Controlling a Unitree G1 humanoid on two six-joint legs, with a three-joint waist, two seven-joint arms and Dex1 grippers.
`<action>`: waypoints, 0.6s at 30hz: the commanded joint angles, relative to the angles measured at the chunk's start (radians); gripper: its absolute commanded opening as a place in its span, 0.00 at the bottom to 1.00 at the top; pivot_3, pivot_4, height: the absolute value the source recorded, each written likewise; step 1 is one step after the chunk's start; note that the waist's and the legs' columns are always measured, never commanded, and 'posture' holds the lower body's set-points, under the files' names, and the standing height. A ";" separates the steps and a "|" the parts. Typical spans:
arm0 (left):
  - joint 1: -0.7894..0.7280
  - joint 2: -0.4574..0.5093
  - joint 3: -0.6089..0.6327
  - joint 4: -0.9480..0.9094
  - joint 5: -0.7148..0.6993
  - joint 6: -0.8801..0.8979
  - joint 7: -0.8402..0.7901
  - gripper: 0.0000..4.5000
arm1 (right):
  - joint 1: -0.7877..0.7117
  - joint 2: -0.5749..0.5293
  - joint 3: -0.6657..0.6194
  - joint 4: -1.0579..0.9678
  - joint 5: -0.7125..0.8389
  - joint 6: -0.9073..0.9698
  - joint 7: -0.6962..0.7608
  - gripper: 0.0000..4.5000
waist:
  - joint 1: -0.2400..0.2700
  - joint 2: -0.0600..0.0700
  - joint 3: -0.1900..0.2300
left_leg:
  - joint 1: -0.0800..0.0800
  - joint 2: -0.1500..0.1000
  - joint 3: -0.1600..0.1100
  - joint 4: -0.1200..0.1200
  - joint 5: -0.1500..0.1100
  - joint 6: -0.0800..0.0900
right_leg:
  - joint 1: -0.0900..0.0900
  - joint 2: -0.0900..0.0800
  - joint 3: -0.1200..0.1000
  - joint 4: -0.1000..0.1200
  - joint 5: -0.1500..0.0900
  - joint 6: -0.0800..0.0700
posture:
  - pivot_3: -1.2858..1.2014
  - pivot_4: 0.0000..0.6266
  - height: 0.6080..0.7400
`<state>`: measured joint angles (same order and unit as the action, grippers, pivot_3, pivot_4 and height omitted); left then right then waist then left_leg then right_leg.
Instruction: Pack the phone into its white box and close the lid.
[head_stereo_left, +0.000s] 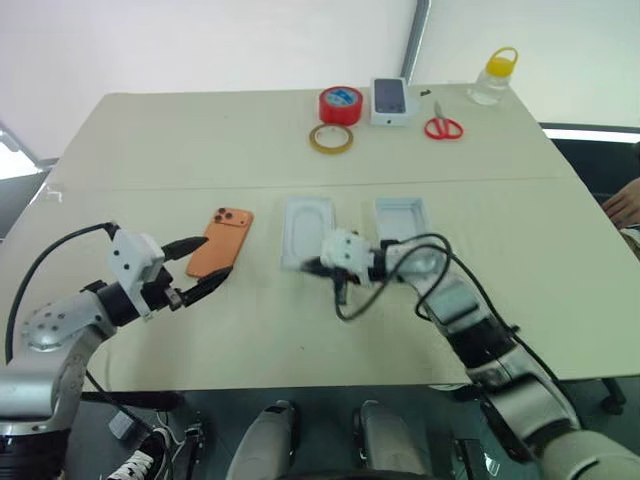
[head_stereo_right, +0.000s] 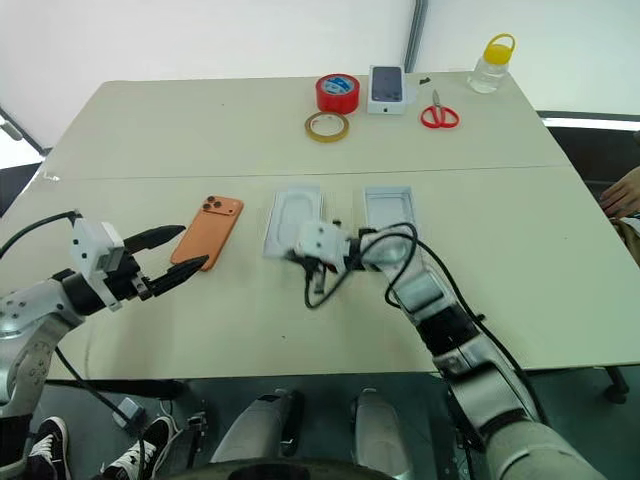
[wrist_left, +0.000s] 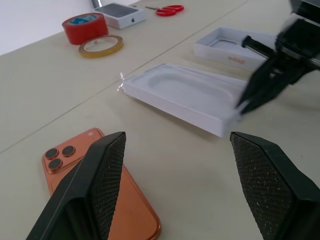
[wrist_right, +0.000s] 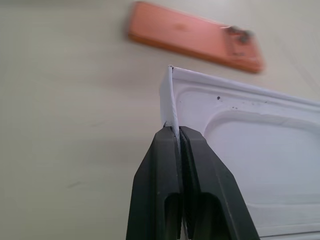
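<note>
The left gripper (head_stereo_left: 215, 257) is at the near left of the tabletop (head_stereo_left: 150, 150). Its two black fingers (wrist_left: 102, 175) are wide apart and hold nothing. The near end of the phone (head_stereo_left: 222, 240) lies just by them. I cannot tell if they touch it. The phone is orange and lies flat with its three round lenses facing up at the far end.

At 3 o'clock from the phone lies a flat white insert (head_stereo_left: 308, 228) with a rounded hollow in it. The right gripper (wrist_right: 176, 130) has its fingers pressed together on the thin edge of this insert, at its near corner.

At 3 o'clock from the insert, just beside it, lies the white box (head_stereo_left: 400, 215). It is open, with nothing inside.

Far away at 12 o'clock are a yellow tape ring (head_stereo_left: 330, 139), a red tape roll (head_stereo_left: 341, 104), a small white box with a dark phone pictured on it (head_stereo_left: 390, 100), red scissors (head_stereo_left: 443, 127) and a bottle with a yellow cap (head_stereo_left: 494, 76).
</note>
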<state>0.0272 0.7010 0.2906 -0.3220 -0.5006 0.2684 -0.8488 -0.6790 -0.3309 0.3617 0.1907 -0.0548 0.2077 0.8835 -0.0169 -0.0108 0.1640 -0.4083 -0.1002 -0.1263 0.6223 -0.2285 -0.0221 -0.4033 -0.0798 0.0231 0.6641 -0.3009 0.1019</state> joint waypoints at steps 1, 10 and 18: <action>-0.012 0.001 0.022 0.009 0.016 -0.017 0.021 0.79 | -0.018 0.011 -0.015 0.030 -0.023 -0.009 -0.046 0.01 | 0.007 0.000 0.000 | 0.000 0.000 0.000 0.000 0.000 0.000 | 0.000 0.000 0.000 -0.001 0.000 0.000 | 0.52 0.24 1.00; -0.066 0.013 0.087 0.117 0.046 -0.015 0.101 0.79 | -0.002 -0.001 0.019 0.013 -0.025 -0.002 0.002 0.21 | -0.004 0.000 0.000 | -0.001 0.001 0.000 -0.001 0.001 -0.001 | 0.000 0.001 0.000 0.002 0.000 -0.001 | 0.52 0.24 1.00; -0.130 0.000 0.124 0.219 0.006 0.066 0.166 0.79 | -0.022 -0.033 -0.012 0.026 -0.002 -0.089 0.049 0.99 | -0.003 0.000 0.000 | -0.001 0.001 0.000 -0.001 0.001 -0.001 | 0.000 0.001 0.000 0.001 0.001 -0.001 | 0.52 0.24 1.00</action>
<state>-0.0746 0.6960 0.3692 -0.1208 -0.4702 0.3021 -0.7125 -0.6680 -0.3824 0.3795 0.2390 -0.0787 0.1352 0.9428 -0.0198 -0.0111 0.1639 -0.4089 -0.0992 -0.1259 0.6214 -0.2279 -0.0230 -0.4033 -0.0786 0.0232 0.6656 -0.3004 0.1014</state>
